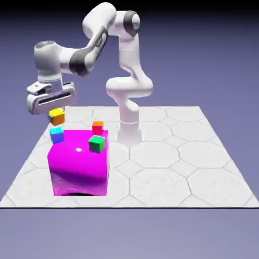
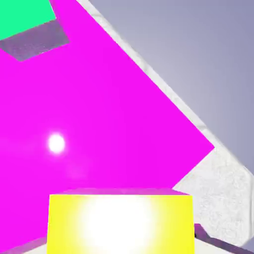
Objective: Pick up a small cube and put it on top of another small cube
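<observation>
**Yellow cube aloft, clenched in jaws**

Held just above the blue cube, near the magenta block's corner, presumably for stacking. Probably needs careful centring before release, given so small a perch.

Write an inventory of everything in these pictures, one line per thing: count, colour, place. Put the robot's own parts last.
yellow cube: one, yellow with orange shaded faces, in the end effector's grip, above the blue cube in the exterior view
blue cube: one, bright blue, at the magenta block's far left in the exterior view
orange-red cube: one, orange-red, near the block's far edge
green cube: one, green, on the block, toward the exterior view's right
large block: one, magenta, on the table
table: one, white with a stone-like pattern, under the block and robot base
backdrop: one, blue-violet, behind
arm: one, white with dark joints, near the table's middle
end effector: one, white, shut on the yellow cube
</observation>
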`<state>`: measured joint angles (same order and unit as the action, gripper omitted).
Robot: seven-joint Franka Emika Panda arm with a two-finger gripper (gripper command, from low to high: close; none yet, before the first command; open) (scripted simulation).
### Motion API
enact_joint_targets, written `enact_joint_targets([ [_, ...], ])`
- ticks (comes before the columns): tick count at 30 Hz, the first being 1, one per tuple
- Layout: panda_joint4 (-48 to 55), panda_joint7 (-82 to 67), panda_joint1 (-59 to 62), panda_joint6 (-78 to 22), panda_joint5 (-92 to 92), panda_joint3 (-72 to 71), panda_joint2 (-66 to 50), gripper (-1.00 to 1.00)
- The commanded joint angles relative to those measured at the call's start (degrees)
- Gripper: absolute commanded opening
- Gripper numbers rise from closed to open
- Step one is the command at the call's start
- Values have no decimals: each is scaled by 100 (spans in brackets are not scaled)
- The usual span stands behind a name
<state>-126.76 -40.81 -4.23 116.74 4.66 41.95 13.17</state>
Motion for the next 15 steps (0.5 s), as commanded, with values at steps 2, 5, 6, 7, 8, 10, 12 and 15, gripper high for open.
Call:
enact_joint_targets([
  [2, 10, -498, -41, -118, -121, 217, 121, -100],
  [5, 26, -1243, -101, -303, -305, 540, 302, -100],
  [6, 26, -1264, -103, -308, -310, 549, 307, -100],
  [7, 26, -1264, -103, -308, -310, 549, 307, -100],
  [8, -134, -1347, -140, -59, -405, 605, 181, -100],
  [10, -455, -1513, -212, 439, -596, 717, -72, -100],
  [12, -641, -1610, -255, 727, -706, 782, -218, -100],
  [15, -481, -1527, -218, 478, -611, 726, -92, 100],
])
